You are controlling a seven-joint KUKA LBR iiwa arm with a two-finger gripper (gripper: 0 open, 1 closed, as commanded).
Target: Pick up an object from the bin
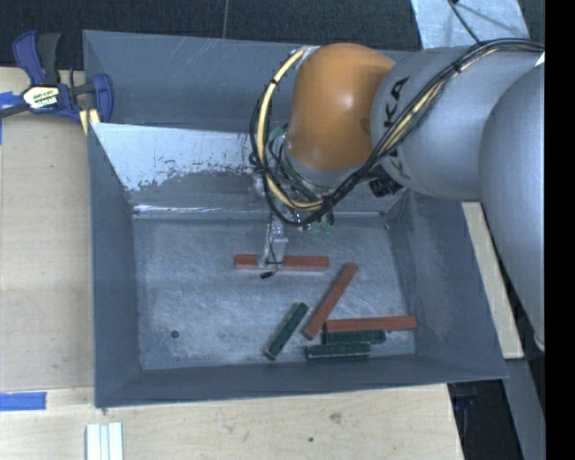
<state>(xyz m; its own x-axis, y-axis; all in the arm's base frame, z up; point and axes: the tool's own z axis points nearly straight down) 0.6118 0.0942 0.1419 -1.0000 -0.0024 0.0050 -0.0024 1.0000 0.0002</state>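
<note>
Red-brown and flat, the stick [307,264] nearest my end effector [273,260] lies crosswise on the floor of the grey metal bin [115,286], a little toward the far wall and roughly midway between left and right. The end effector hangs straight down from the orange wrist cover [335,113], and its tip meets the stick left of its middle. It seems to touch the stick, though from this angle I cannot tell whether it is set wide, set narrow or gripping. The other sticks lie clear of it, one only by a small gap, toward the near right corner. A second red-brown stick [332,299] lies aslant with a dark green stick [286,331] just beside its near end. To their right, a third red-brown stick [379,324] lies crosswise, close against two dark green sticks [355,337] on its near side.
</note>
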